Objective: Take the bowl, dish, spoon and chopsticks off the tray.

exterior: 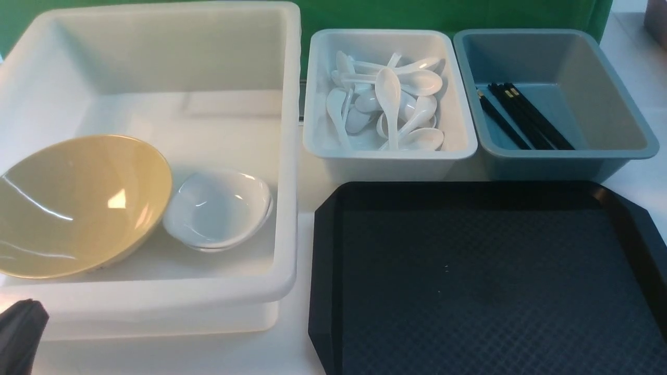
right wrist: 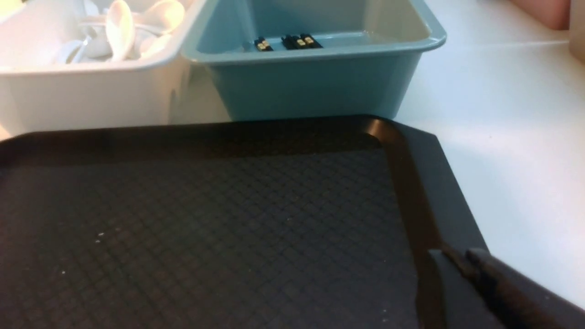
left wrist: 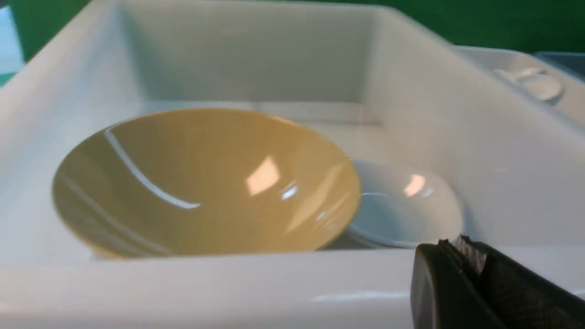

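The mustard-yellow bowl [exterior: 78, 203] [left wrist: 205, 183] leans tilted inside the big white bin, touching the white dish [exterior: 219, 208] [left wrist: 406, 205] beside it. White spoons [exterior: 388, 99] [right wrist: 119, 27] lie piled in the small white bin. Black chopsticks [exterior: 526, 117] [right wrist: 297, 42] rest in the grey-blue bin. Nothing lies on the black tray [exterior: 325, 260] [right wrist: 411, 183]. My left gripper [exterior: 26, 307] [left wrist: 452, 244] is shut and empty, just outside the big bin's near wall. My right gripper [right wrist: 457, 253] hovers over the tray's right rim, a slim gap between its fingers, holding nothing.
The big white bin [exterior: 286, 156] [left wrist: 457, 137] fills the left half. The small white bin [exterior: 312, 104] and the grey-blue bin [exterior: 615, 94] [right wrist: 311, 87] stand side by side behind the tray. White tabletop lies to the tray's right, with a green backdrop behind.
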Robot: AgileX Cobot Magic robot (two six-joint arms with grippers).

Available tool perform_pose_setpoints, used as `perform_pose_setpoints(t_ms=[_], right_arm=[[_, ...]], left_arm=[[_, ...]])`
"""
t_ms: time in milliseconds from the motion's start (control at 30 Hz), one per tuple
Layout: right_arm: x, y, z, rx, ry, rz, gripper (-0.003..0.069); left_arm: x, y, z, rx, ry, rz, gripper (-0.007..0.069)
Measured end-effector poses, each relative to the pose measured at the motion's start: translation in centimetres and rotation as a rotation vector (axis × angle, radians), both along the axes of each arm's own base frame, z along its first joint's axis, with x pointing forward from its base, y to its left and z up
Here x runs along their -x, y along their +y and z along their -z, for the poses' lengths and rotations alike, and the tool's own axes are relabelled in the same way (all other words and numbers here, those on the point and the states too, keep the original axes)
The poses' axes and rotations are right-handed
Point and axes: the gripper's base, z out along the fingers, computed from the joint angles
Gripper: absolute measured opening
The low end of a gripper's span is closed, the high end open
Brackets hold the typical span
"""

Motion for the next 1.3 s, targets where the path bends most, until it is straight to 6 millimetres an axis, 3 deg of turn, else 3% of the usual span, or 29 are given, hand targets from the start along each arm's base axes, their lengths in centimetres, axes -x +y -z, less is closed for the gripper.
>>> perform_pose_setpoints(t_ms=[167,1300], right_arm=[[0.0,0.0,0.0,0.0,0.0,0.0,0.0084],[0.0,0.0,0.0,0.0,0.0,0.001,0.0098]], left_arm=[[-0.4,0.2,3.4,-0.01,0.094,-0.033,-0.0015],[-0.5,0.2,3.4,-0.01,0.069,-0.032,-0.0015]])
